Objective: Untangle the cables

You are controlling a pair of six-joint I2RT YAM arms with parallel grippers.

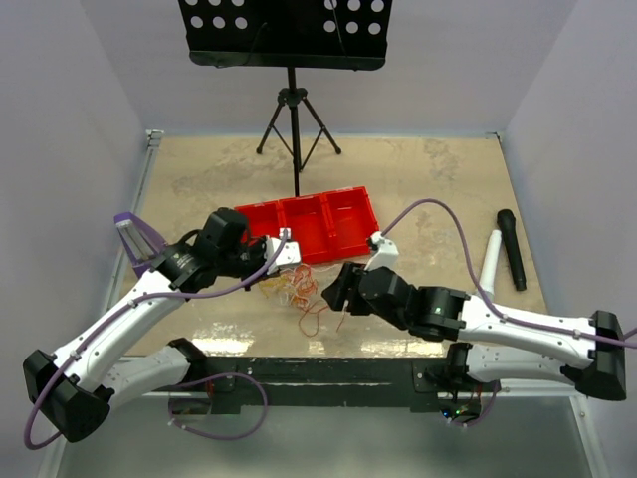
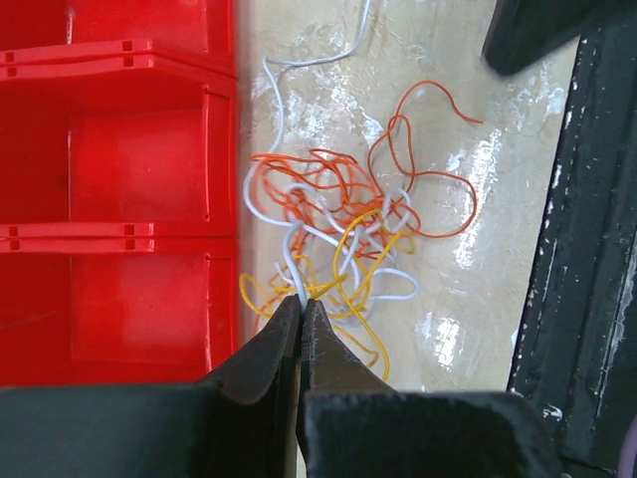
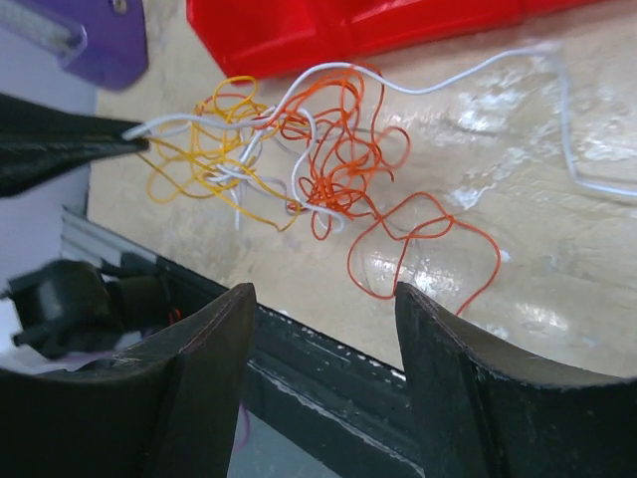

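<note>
The cables (image 1: 299, 289) are a small clump of thin orange, yellow and white wires on the table just in front of the red tray. In the left wrist view the clump (image 2: 343, 234) lies right ahead of my left gripper (image 2: 302, 301), which is shut on a white wire at the clump's near edge. In the right wrist view the clump (image 3: 299, 159) lies ahead and left of my right gripper (image 3: 323, 294), which is open and empty above the table. My left gripper's tip shows there pinching the white wire (image 3: 159, 127).
A red tray (image 1: 318, 221) with three compartments sits behind the clump. A black microphone (image 1: 512, 249) and a white tube (image 1: 490, 261) lie at the right. A music stand's tripod (image 1: 295, 119) stands at the back. A purple object (image 1: 134, 237) sits at the left.
</note>
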